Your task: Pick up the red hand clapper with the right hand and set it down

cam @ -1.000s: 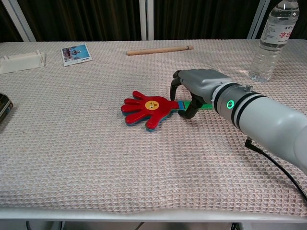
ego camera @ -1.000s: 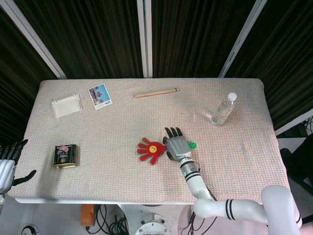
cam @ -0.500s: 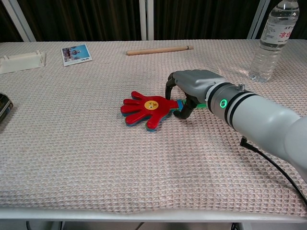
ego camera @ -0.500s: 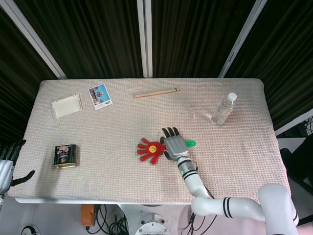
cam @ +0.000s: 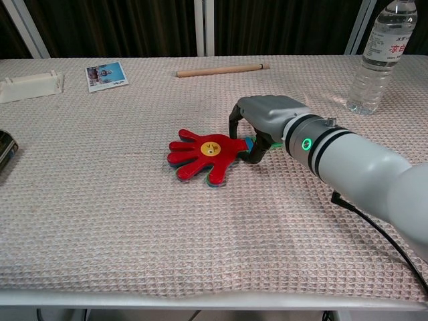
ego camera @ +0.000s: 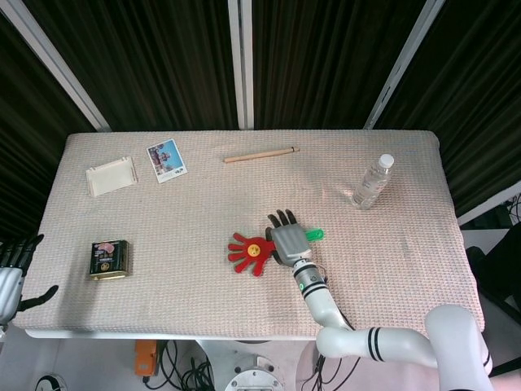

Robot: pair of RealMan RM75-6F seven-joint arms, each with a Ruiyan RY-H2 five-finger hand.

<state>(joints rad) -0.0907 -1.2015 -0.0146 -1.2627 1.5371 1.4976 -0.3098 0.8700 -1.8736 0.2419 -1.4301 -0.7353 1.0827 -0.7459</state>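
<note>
The red hand clapper (ego camera: 251, 252) (cam: 204, 155) lies near the middle of the table, its red palm pointing left and its green handle end (ego camera: 313, 235) sticking out to the right. My right hand (ego camera: 286, 240) (cam: 267, 120) arches over the handle, fingers and thumb curled down around it just right of the red palm. The clapper's palm still looks to be on or barely off the cloth. My left hand (ego camera: 12, 277) hangs off the table's left front corner, fingers spread, holding nothing.
A water bottle (ego camera: 372, 181) (cam: 376, 57) stands at the right rear. A wooden stick (ego camera: 260, 154) (cam: 221, 69), a photo card (ego camera: 167, 160) and a white tray (ego camera: 111, 176) lie along the back. A dark tin (ego camera: 109, 259) sits front left.
My right hand has slid left along the handle toward the red palm and closed around it. The clapper has turned slightly. The left hand stays put.
</note>
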